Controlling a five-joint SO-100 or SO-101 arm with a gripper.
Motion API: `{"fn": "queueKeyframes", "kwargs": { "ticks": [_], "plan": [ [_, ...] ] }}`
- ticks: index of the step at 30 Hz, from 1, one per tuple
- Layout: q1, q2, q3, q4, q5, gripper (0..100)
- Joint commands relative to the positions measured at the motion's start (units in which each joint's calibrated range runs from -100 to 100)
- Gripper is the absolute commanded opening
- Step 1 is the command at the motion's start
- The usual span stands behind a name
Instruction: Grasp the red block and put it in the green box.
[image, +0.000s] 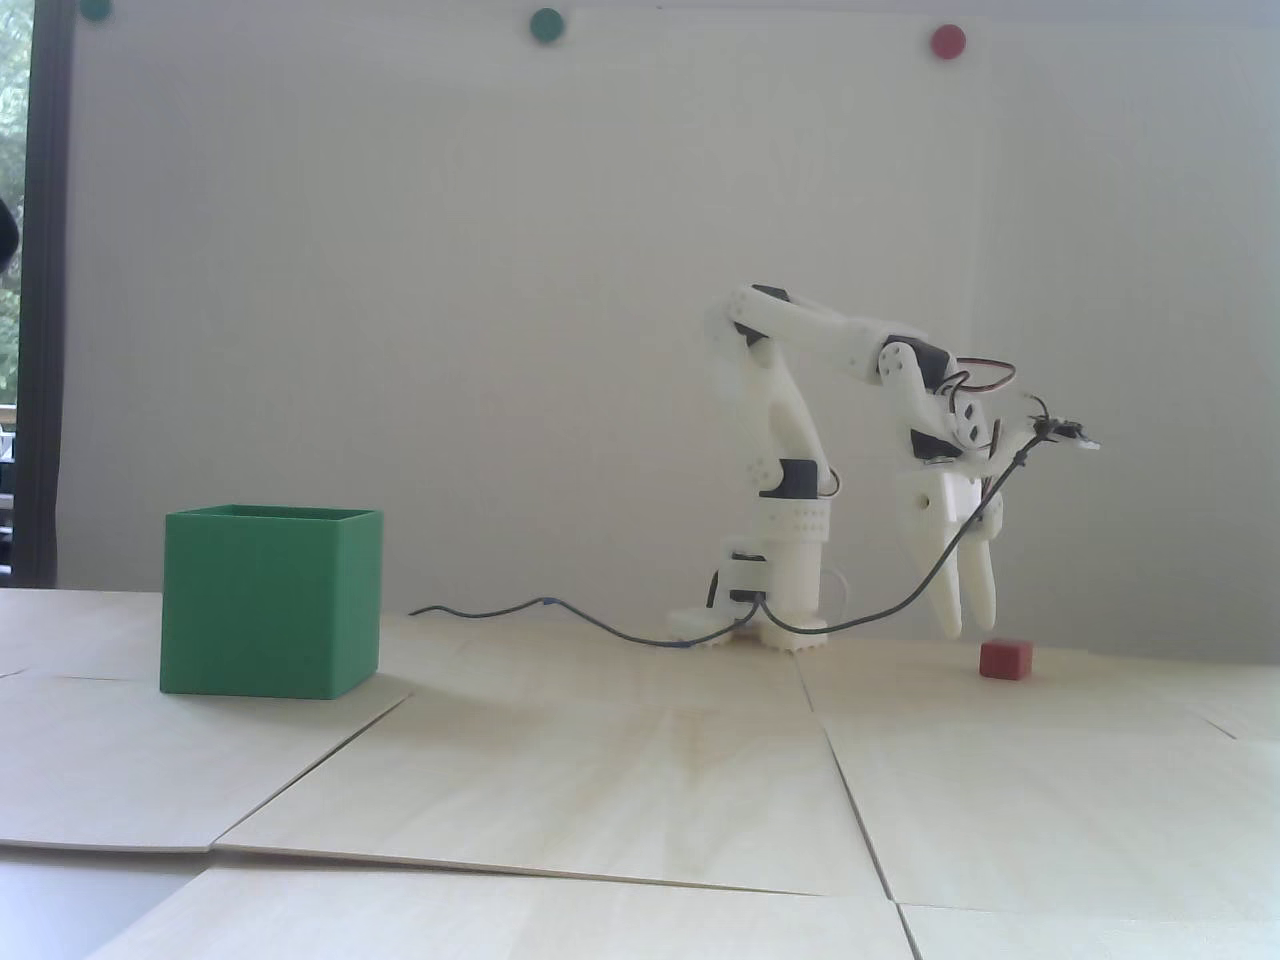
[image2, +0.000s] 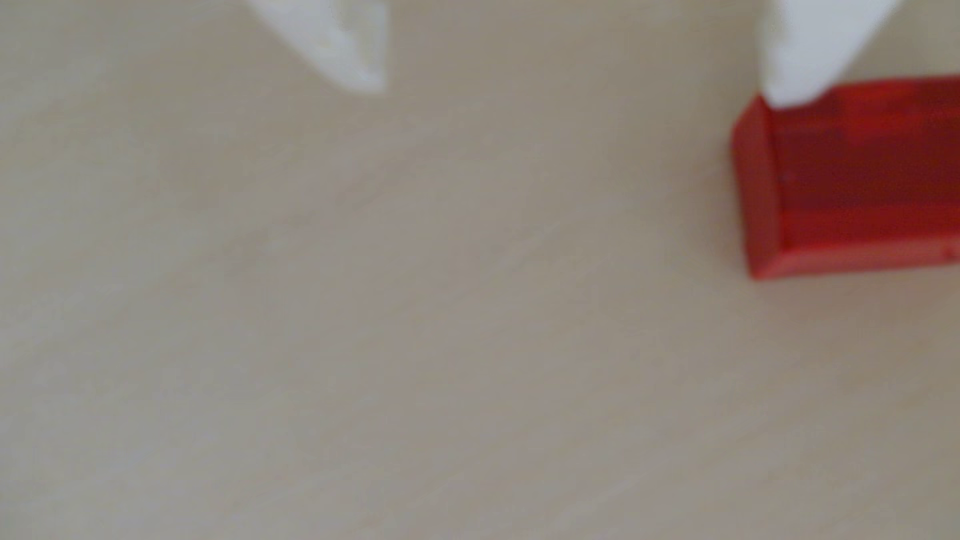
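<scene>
Gripper (image2: 584, 93) seen part open, nothing held; right fingertip (image2: 795, 67) overlapped onto red block (image2: 857, 176) top corner, frame upper right.

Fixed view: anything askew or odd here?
Nothing damaged or spilled. The end effector is open, but the block sits off to its right rather than between the fingers. The box stands upright.

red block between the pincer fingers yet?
No: in the wrist view the red block sits outside the open pincer, past one fingertip.
</scene>
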Motion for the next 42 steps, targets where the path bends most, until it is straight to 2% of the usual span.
{"fn": "queueKeyframes", "kwargs": {
  "ticks": [1, 5, 18, 24, 30, 42],
  "plan": [
    [-2.6, -3.1, -2.5, -1.3, 0.1, 26],
    [-6.6, -3.0, -3.1, -1.3, -0.2, 26],
    [-6.5, 3.8, -3.1, -1.4, -0.2, 26],
    [-6.7, 3.2, -3.1, -4.1, -0.2, 26],
    [-11.7, 3.1, -3.1, -3.6, -0.2, 26],
    [-11.0, 3.1, -3.1, -3.4, -0.2, 26]
  ]
}}
